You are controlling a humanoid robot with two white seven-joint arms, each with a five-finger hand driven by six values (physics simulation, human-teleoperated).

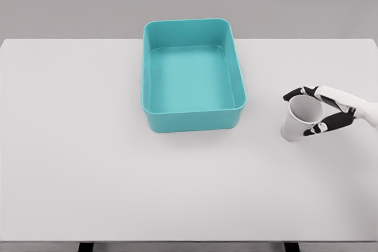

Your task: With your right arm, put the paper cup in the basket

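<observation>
We find the table [88, 163] matte white and flat across the frame. At upper centre stands the basket [192, 119], a teal rectangular tub with rounded corners and smooth walls, mouth open upward to receive the load. At right centre, well apart from it, the paper cup [298, 119] tilts, mouth showing; the right hand [328, 109] has its dark-tipped fingers [293, 94] clamped around the outside of the cup, seemingly for carrying.
</observation>
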